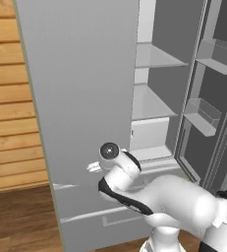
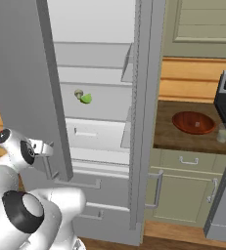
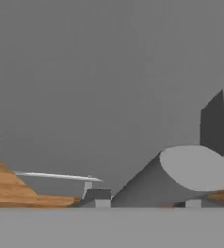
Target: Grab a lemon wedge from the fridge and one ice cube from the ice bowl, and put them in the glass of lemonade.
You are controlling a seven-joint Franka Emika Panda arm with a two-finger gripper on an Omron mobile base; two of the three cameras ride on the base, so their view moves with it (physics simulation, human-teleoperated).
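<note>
Fetching lemon wedge (image 2: 86,98): sits on middle shelf inside fridge (image 2: 100,112), beside small brownish item. Fridge doors open. My gripper (image 3: 145,203) right up against left door's (image 1: 80,98) outer face at bar handle (image 3: 181,174); fingertips part-spread, handle held. Judged step: door-opening still under way, wedge not yet reached. Next: pull left door wider, back off door, swing round its edge, reach onto shelf. Ice bowl (image 2: 193,122) and glass of lemonade (image 2: 223,133) on counter, right of fridge.

one fridge (image 2: 26,73), one lemon wedge (image 2: 86,98), one ice bowl (image 2: 193,122), one glass of lemonade (image 2: 223,133)
</note>
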